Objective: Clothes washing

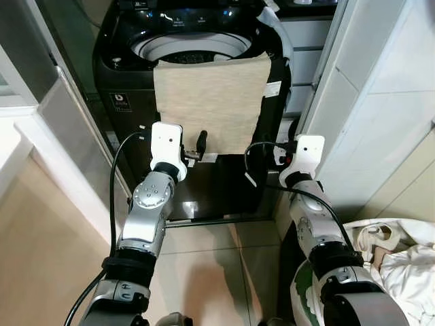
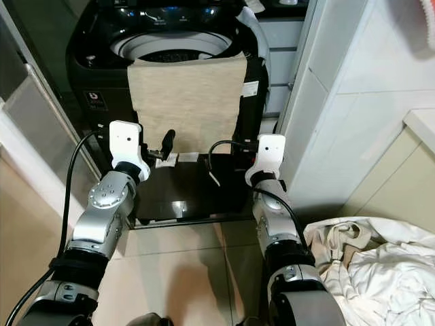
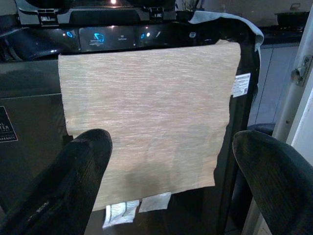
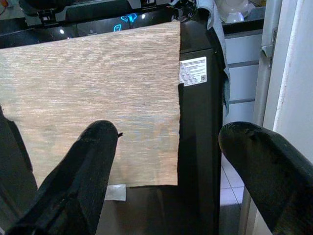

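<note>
Silver metal makes up two arms, both raised in front of the washing machine (image 1: 129, 88), the one landmark here. Nearest the robot and to the right of the machine, one heap of white laundry (image 2: 380, 272) lies on the tiled floor, cut off by the frame edge, so the number of pieces in it cannot be told. The left gripper (image 3: 171, 171) is held before the lower left part of the machine's front, its two black fingers (image 3: 73, 181) spread wide with nothing between them. The right gripper (image 4: 166, 166) is held before the lower right corner of the machine's front, likewise spread apart and empty; its fingers are hard to make out from the head camera, where mostly the white wrist housing and a looping black cable show.

One beige cloth (image 1: 212, 102) is draped over the front rim of the machine, hanging flat down the black front panel, its upper edge lying at the lip of the drum opening. Two small white tags (image 3: 120, 211) hang at its bottom edge. How far the cloth reaches into the drum is hidden. One white label (image 4: 192, 71) is stuck to the machine just right of the cloth. Farther back, the control panel (image 3: 110, 35) glows with small blue lights, and one grey garment (image 1: 275, 27) hangs over the machine's rear right corner, partly cut off
</note>
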`<state>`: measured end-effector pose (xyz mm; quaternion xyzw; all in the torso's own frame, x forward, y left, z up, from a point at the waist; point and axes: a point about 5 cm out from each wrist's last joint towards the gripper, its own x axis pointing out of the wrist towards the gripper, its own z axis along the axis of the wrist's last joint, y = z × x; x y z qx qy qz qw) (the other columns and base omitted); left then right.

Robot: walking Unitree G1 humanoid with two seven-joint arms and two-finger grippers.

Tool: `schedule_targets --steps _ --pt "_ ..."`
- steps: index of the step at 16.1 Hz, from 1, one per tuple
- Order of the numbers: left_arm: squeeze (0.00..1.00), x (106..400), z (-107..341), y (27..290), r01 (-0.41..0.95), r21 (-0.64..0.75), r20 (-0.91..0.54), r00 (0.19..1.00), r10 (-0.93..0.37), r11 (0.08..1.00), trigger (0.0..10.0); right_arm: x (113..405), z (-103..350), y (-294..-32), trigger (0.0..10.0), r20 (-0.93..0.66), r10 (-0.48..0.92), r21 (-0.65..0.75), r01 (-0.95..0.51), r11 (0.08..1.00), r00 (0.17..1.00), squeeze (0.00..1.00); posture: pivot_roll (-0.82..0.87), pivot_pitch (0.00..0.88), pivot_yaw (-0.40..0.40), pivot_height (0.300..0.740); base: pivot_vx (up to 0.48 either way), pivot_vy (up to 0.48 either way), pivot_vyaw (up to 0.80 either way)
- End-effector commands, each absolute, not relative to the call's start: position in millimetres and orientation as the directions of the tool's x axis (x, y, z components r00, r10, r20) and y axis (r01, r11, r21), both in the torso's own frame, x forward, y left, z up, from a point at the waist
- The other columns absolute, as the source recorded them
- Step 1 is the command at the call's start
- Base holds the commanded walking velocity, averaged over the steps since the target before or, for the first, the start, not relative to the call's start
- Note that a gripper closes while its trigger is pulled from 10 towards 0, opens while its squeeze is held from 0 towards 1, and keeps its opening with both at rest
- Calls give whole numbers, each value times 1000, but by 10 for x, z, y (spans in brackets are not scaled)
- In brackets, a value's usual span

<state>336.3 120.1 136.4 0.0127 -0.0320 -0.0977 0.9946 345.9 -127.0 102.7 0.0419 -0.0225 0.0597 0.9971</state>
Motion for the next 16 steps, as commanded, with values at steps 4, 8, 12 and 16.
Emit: schedule_targets --steps 4,8,12,16 --pt "0 3397 1393 1238 162 58 70 984 -166 985 10000 3487 1040 -1218 10000 41 142 75 -145 987 989 0 -60 0 9 731 0 0 0" --pt "0 3381 1374 1201 167 54 71 983 -171 984 10000 3506 1062 -1169 10000 41 178 58 -180 982 983 0 -55 0 -6 731 0 0 0" --pt "0 3374 1372 1216 154 53 75 985 -158 987 10000 3513 1057 -1134 10000 32 198 52 -199 979 980 0 -47 0 -19 731 0 0 0" --pt "0 3379 1374 1210 151 85 73 985 -157 985 10000 3524 1055 -1123 10000 28 207 51 -208 977 978 0 -42 0 -22 731 0 0 0"
